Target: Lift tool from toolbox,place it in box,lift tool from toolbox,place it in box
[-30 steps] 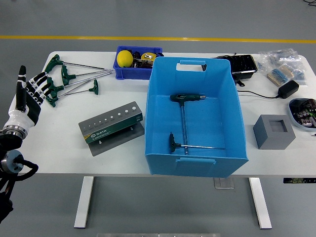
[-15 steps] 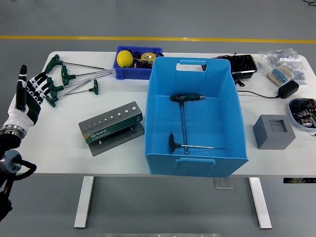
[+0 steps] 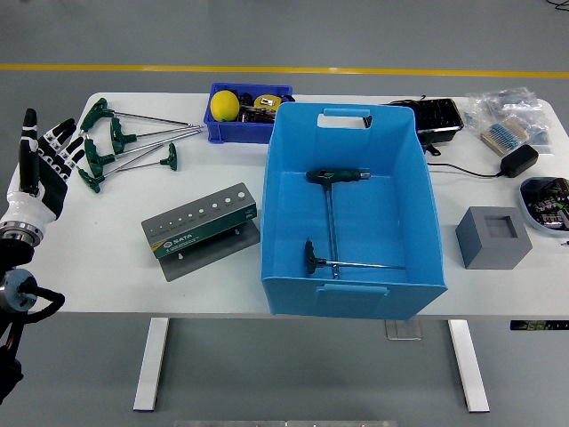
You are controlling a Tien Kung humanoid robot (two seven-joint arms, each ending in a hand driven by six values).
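Since the earlier frames, the left hand [image 3: 36, 178] has been drawn a little leftward and upward, away from the T-handle wrenches [image 3: 124, 142] laid out on the white table [image 3: 107, 267]; nothing else has been shifted. The fingers [image 3: 55, 147] are held straight and spread wide, pointing up and away from the robot, and nothing is grasped. The green handles of the wrenches lie just to the right of the fingertips, close to them but apart. From those handles the steel shafts run rightward and slightly away, so the long axes are set roughly left to right, fanned out, with the tips pointing toward the small dark-blue bin [image 3: 249, 114].

Farther right of the fingers, well apart, the large blue box [image 3: 354, 209] is seen with two T-handle wrenches already inside. One wrench [image 3: 333, 213] has its handle toward the far wall and its shaft running toward the near wall; the other wrench [image 3: 347, 262] lies across it near the front wall, with its handle at the left and its shaft pointing right. Between the hand and the box, nearer the table's front edge, the grey tool stand [image 3: 203, 229] is placed at a slant.
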